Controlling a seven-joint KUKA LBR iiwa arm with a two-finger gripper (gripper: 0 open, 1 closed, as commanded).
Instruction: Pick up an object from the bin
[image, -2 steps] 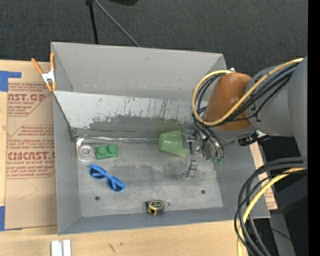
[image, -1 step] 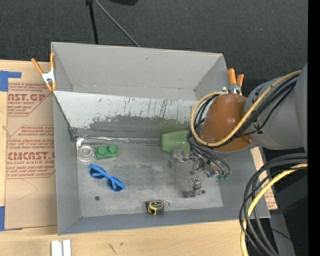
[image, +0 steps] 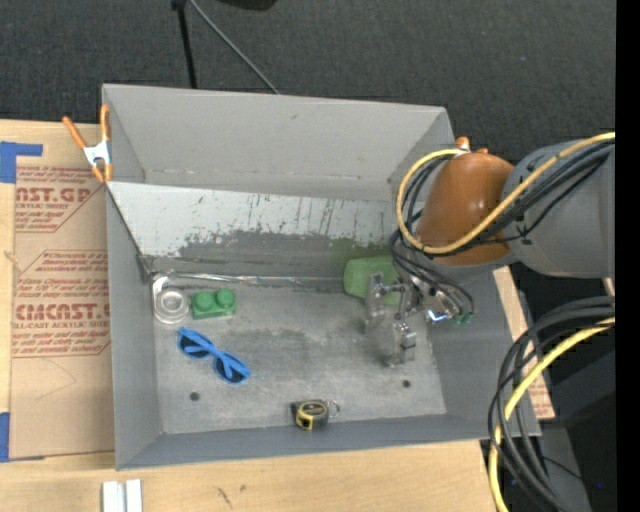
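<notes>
Grey bin (image: 280, 140): pale green rounded block (image: 362, 277) just beside gripper (image: 393, 333).

Grey arm (image: 572, 205), orange domed wrist cover (image: 465, 200), looping yellow cables (image: 496, 398), silvery tool (image: 393, 335)

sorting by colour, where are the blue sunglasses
In the camera view, the blue sunglasses lie left on the bin floor, just below the green brick.

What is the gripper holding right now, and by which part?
Nothing visible in its grasp; the gripper hangs above bare bin floor, just in front of a pale green block.
</notes>
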